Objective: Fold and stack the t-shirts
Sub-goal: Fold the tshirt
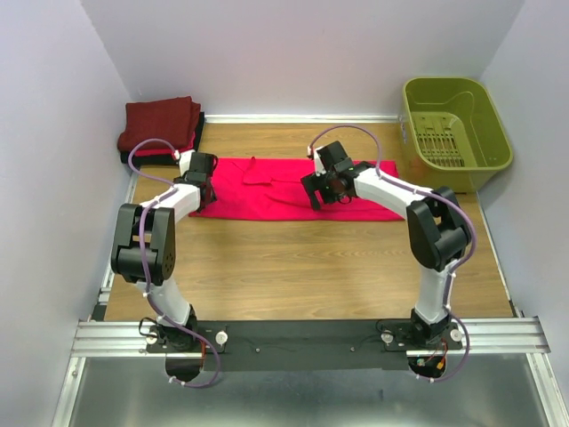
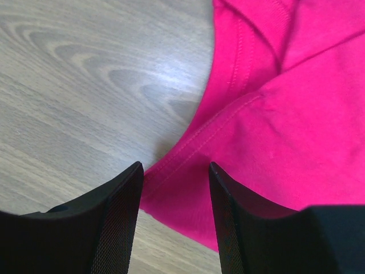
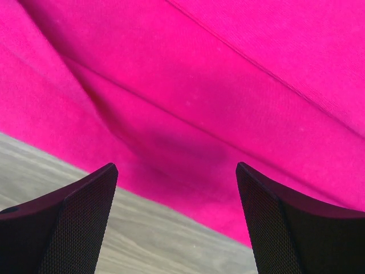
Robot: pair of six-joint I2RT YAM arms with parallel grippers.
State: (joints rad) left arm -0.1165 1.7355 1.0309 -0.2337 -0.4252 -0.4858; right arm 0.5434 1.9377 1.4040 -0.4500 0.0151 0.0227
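Our left claw (image 2: pixel 174 169) stands with its jaws apart, astride a hem corner at the left end of the pink-red t-shirt (image 1: pixel 293 191). The shirt lies flat across the table (image 1: pixel 293 267). Our right claw (image 3: pixel 177 168) gapes wide over its near edge. For a clean fold, we judge both claws should take every layer deep between the pads and lift level. At far left sit the folded t-shirts (image 1: pixel 160 124), stacked. In the green basket (image 1: pixel 492 116) we see only its slotted floor.
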